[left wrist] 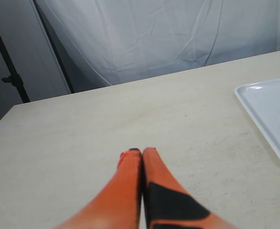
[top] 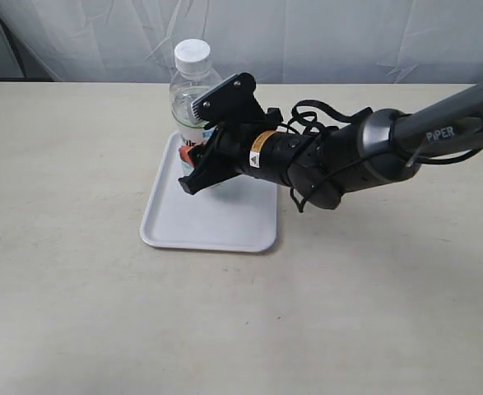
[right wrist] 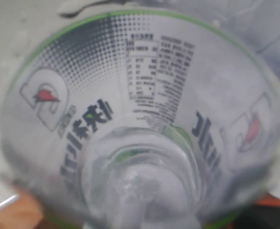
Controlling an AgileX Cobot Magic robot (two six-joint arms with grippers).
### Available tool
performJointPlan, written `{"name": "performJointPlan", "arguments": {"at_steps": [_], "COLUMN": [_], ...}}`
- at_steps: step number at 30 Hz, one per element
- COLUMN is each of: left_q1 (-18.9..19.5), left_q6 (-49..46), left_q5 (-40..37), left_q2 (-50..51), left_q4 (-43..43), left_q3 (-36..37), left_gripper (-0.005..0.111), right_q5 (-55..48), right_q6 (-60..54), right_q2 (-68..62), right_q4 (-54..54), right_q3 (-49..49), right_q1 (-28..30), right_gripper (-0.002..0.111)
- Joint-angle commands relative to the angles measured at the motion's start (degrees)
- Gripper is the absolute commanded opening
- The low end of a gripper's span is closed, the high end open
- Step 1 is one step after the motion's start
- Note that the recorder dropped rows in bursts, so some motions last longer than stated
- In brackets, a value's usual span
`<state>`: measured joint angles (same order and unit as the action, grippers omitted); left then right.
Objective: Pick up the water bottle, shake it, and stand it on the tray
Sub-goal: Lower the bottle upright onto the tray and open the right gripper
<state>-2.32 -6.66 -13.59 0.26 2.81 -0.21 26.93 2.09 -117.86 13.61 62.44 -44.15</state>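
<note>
The water bottle (top: 190,90), clear with a white cap and a printed label, is held upright just above the far end of the white tray (top: 208,226). My right gripper (top: 200,141) reaches in from the right and is shut on the bottle's body, one finger on its far side and one on its near side. The right wrist view is filled by the bottle (right wrist: 144,95), with an orange finger (right wrist: 13,212) at its edge. My left gripper (left wrist: 142,151) is shut with nothing in it, well above the bare table. It is out of the exterior view.
The beige table (top: 76,288) spreads around the tray on every side. A white curtain (top: 348,33) hangs behind the table's far edge. The left wrist view catches a corner of the tray (left wrist: 268,114) and a dark stand (left wrist: 11,78) off the table.
</note>
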Motion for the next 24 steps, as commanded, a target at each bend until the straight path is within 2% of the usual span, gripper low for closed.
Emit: {"name": "performJointPlan", "arguments": {"at_steps": [1, 8, 16, 24], "left_q1": [-0.02, -0.02, -0.02, -0.02], "left_q6": [0.18, 0.18, 0.18, 0.18], "left_q5": [-0.09, -0.09, -0.09, -0.09], "left_q2": [-0.26, -0.26, -0.26, -0.26], "left_q4": [-0.28, -0.28, -0.28, -0.28], "left_q3": [0.21, 0.21, 0.21, 0.21], "left_gripper": [0.0, 0.0, 0.0, 0.0], "right_q5": [1.85, 1.98, 1.46, -1.93], "right_q6": [-0.36, -0.36, -0.36, -0.36], "right_q2": [-1.41, -3.61, -3.71, -3.71], "right_q4": [-0.8, -1.5, -8.16, -8.27], "right_q3": [0.73, 0.83, 0.83, 0.83], "right_q1": [0.14, 0.14, 0.14, 0.14], "right_gripper": [-0.001, -0.001, -0.001, -0.001]}}
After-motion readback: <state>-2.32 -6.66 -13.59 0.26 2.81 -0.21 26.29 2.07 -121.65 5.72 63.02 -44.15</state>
